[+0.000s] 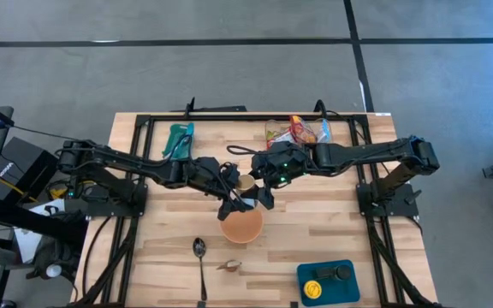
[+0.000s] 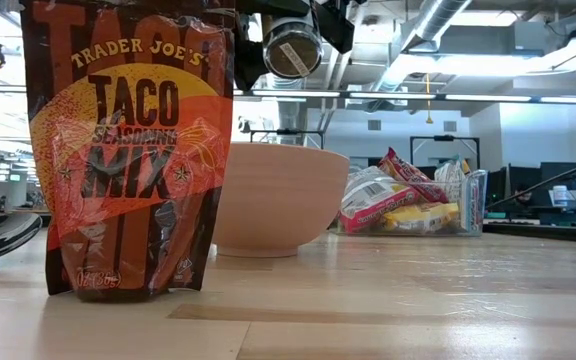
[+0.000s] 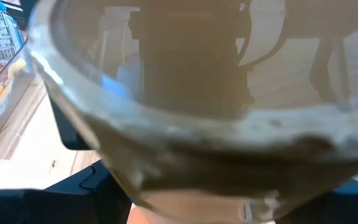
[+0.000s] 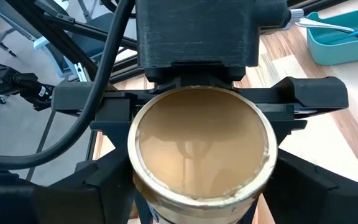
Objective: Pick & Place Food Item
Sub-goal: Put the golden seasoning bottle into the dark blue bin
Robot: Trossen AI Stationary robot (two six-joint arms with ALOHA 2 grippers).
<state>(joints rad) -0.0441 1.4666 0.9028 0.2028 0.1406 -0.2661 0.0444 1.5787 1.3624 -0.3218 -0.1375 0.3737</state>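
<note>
A glass jar (image 1: 245, 182) with a smooth tan top hangs in the air over a tan bowl (image 1: 241, 226) that stands on the middle of the table. In the low view the jar (image 2: 293, 45) is well above the bowl (image 2: 273, 200). My left gripper (image 1: 234, 186) reaches it from the table's left and my right gripper (image 1: 259, 184) from the right; both are shut on it. The jar (image 3: 197, 124) fills the left wrist view. My left gripper pinches the jar between its two fingers (image 4: 104, 106), one on each side of the wall well below the rim (image 4: 135, 124). It comes nearly level from the table's left. The jar is lifted clear, top up. My right gripper has its own fingers (image 4: 104, 186) against opposite sides of the jar's wall (image 4: 143, 190), higher up than the other pair. It comes slanting down from the table's right. The jar's far end is hidden below the picture.
A taco seasoning bag (image 2: 128, 150) stands upright close to the low camera. A clear bin of snack packets (image 1: 298, 131) is at the far edge, a green item (image 1: 178, 139) at the far left, a spoon (image 1: 200, 257) near the front, and a blue tray (image 1: 328, 281) at the front right.
</note>
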